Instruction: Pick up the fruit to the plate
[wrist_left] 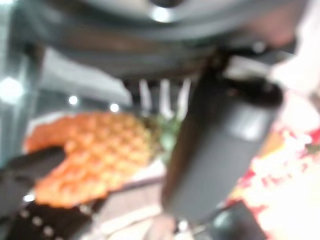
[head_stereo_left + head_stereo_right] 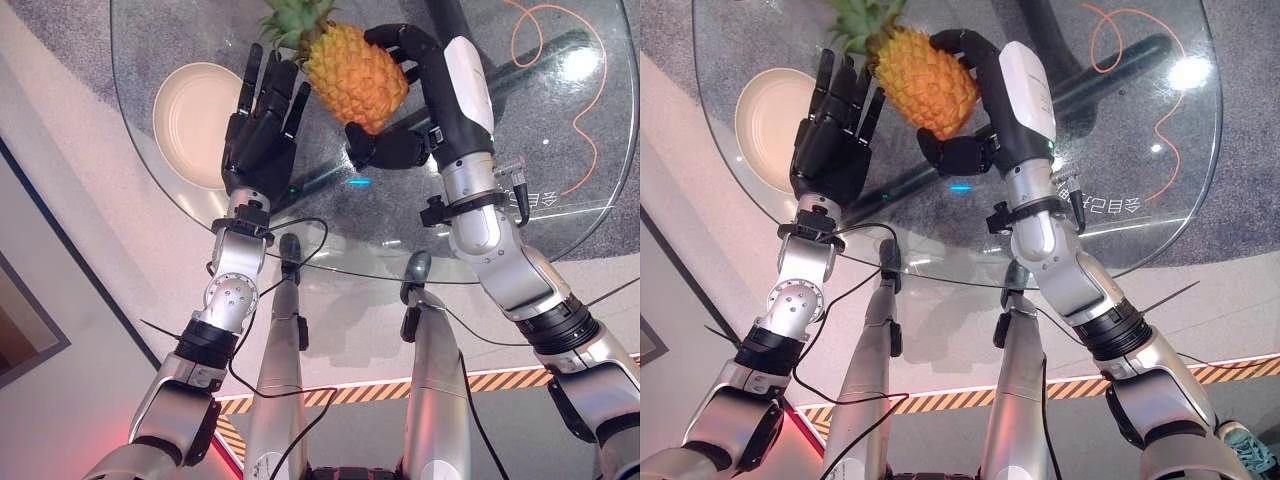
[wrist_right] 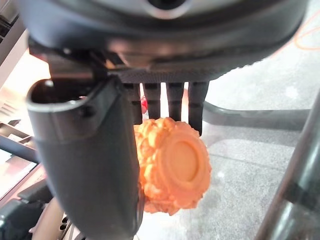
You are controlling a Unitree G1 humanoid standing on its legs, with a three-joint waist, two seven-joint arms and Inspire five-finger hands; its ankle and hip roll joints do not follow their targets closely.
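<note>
Your right hand [image 2: 420,95] has the pineapple [image 2: 352,72] in its grasp: the fingers curl over the far side of the fruit and the thumb presses in from below, so the fruit hangs tilted above the round glass table [image 2: 560,200], leafy crown pointing toward 11 o'clock and base toward 5 o'clock. In your right wrist view you see the flat orange base of the pineapple [image 3: 175,170] between the thumb and the row of fingers, which confirms the clamp. Your left hand [image 2: 262,130] sits just at 9 o'clock of the fruit, fingers straight and spread, released, with the fingertips reaching up beside the pineapple's body (whether they touch it, you cannot tell from the head views). The cream plate [image 2: 190,120] lies on the glass at 9 o'clock of the left hand, partly covered by it, and holds nothing you can see. An orange line [image 2: 590,100] loops at 3 o'clock on the glass.
</note>
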